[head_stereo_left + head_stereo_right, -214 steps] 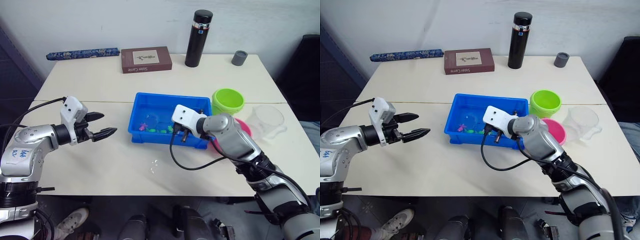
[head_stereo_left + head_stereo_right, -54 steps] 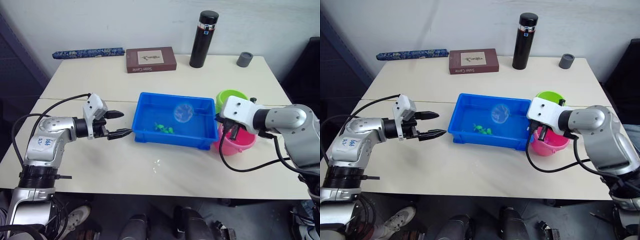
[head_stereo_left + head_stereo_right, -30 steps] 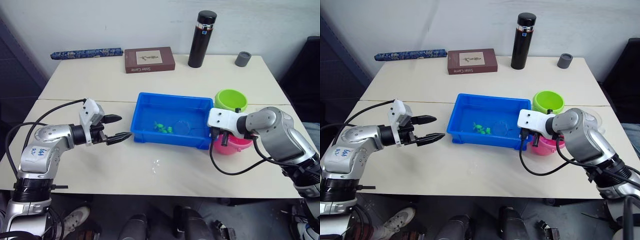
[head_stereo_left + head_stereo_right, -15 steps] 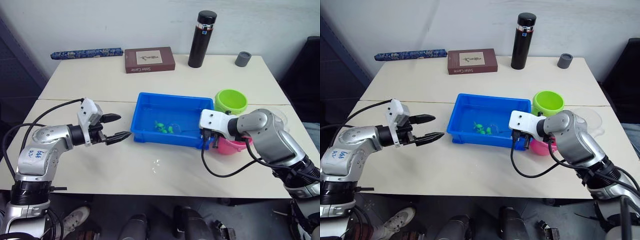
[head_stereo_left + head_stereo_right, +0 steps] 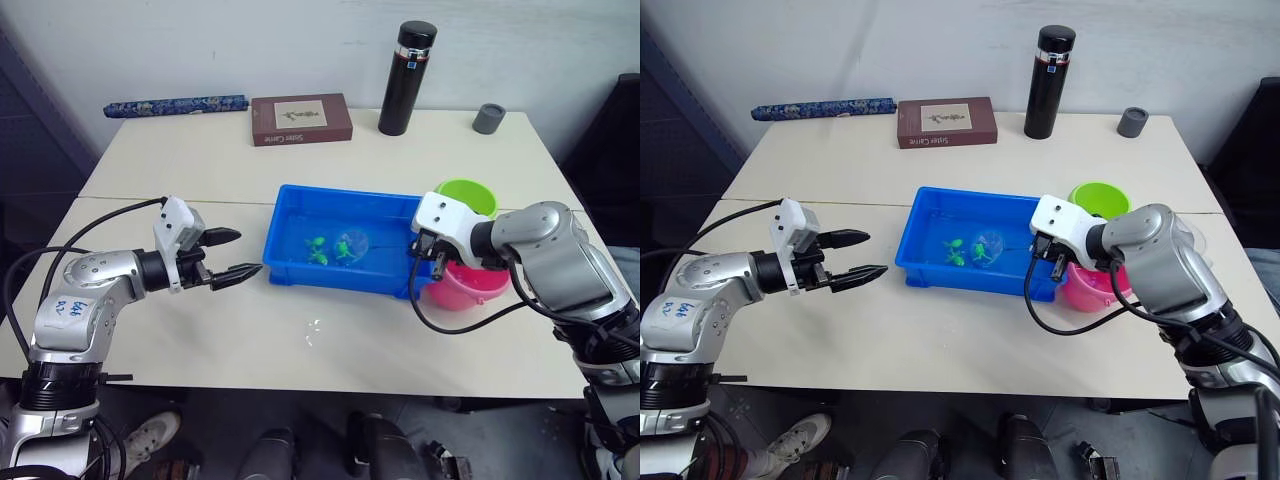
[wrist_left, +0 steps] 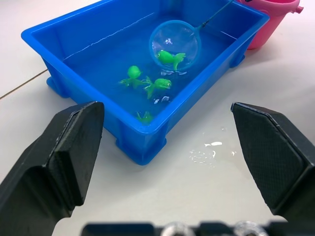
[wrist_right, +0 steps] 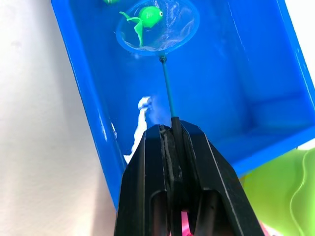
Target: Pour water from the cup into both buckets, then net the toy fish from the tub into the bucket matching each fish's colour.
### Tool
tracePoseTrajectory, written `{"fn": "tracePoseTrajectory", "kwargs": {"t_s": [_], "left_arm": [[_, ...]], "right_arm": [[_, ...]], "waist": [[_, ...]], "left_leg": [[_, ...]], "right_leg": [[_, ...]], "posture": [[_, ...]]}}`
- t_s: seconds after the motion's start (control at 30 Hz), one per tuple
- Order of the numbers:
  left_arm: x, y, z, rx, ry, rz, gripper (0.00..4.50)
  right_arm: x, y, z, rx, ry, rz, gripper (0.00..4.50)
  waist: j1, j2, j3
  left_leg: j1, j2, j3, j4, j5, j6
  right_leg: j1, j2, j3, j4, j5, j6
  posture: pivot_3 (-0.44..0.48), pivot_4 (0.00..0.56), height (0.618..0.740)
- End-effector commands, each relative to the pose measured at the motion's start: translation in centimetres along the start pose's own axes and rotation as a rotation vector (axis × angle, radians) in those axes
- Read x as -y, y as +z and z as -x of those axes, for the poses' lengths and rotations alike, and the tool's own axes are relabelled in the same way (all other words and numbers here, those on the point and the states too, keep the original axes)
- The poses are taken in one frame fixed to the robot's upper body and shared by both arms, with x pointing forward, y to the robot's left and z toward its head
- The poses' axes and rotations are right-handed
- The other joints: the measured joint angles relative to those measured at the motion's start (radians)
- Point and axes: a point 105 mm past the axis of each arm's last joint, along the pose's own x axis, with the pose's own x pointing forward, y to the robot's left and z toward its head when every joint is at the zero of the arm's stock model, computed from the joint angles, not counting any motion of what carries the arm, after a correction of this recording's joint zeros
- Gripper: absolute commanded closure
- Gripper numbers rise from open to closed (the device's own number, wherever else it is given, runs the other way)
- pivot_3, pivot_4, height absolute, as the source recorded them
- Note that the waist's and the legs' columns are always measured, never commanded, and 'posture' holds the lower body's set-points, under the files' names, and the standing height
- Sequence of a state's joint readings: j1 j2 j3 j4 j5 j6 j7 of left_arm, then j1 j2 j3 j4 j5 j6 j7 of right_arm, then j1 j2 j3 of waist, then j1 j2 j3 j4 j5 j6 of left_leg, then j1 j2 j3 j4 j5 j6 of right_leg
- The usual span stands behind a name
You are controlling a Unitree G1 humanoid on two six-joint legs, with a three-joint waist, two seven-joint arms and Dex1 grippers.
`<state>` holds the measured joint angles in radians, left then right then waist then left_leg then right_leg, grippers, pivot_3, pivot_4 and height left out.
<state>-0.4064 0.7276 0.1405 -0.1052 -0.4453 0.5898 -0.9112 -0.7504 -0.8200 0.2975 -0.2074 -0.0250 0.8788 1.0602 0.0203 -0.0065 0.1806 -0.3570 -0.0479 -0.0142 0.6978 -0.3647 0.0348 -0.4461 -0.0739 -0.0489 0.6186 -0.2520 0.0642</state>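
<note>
My right arm is bent at the elbow and reaches in from the right side, with the wrist at the right end of the tub (image 5: 290,215). The right pincer (image 7: 173,135) is closed on the thin stick of the net (image 7: 158,30), fingers pressed together around it. The hoop sits over the middle of the tub, and one green fish (image 7: 149,14) lies in its mesh. Two more green fish (image 6: 156,85) lie on the tub floor just beside the hoop, toward the left side.

My left arm lies low over the bench (image 5: 200,330), forearm pointing to the right. The left pincer (image 5: 234,255) is open, its two black fingers spread apart, holding nothing, with the tips near the left wall of the tub but not touching.

The pink bucket (image 5: 470,285) stands just beside the right end of the tub, under my right wrist, and the green bucket (image 5: 468,193) is behind it.
</note>
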Motion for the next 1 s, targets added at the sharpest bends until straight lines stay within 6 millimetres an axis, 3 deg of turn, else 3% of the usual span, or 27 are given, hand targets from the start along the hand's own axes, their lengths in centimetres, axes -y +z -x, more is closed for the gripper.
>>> {"fn": "tracePoseTrajectory", "kwargs": {"t_s": [0.03,0.37,0.63,0.8,1.0], "left_arm": [[-0.3,1.3,0.3,0.023,0.002,-0.044,0.05],[-0.4,1.8,0.0,0.031,-0.014,-0.071,0.05],[-1.1,3.0,-1.4,0.055,-0.034,-0.117,0.05],[-1.4,3.0,-1.8,0.062,-0.043,-0.127,0.05],[-1.9,3.2,-2.3,0.060,-0.047,-0.149,0.05]], "right_arm": [[0.9,1.3,1.7,0.042,-0.052,0.015,4.50],[1.6,1.0,2.6,0.082,-0.066,-0.080,4.50],[3.9,0.1,5.7,0.174,-0.126,-0.291,4.50],[6.8,-1.8,8.6,0.178,-0.300,-0.380,4.50],[9.1,-5.5,11.6,0.104,-0.475,-0.416,4.50]], "waist": [[0.000,0.000,0.000],[0.000,0.000,0.000],[0.004,0.000,0.000],[0.003,0.000,0.000],[0.003,0.000,0.000]], "left_leg": [[0.000,0.000,0.000,0.000,0.000,0.000],[0.000,0.000,0.000,0.000,0.000,0.000],[-0.001,0.000,-0.001,-0.001,0.000,0.000],[-0.001,0.000,-0.001,-0.002,0.000,0.000],[-0.001,0.000,0.000,-0.003,0.000,0.000]], "right_leg": [[0.000,0.000,0.000,0.000,0.000,0.000],[0.000,0.000,0.000,-0.002,0.000,0.000],[0.000,0.000,-0.001,-0.006,0.000,0.000],[0.000,0.000,-0.001,-0.006,0.000,0.000],[0.000,0.000,-0.001,-0.006,0.000,0.000]], "posture": [[0.000,0.150,0.739],[0.000,0.150,0.739],[0.000,0.150,0.739],[0.000,0.150,0.739],[0.000,0.150,0.739]]}}
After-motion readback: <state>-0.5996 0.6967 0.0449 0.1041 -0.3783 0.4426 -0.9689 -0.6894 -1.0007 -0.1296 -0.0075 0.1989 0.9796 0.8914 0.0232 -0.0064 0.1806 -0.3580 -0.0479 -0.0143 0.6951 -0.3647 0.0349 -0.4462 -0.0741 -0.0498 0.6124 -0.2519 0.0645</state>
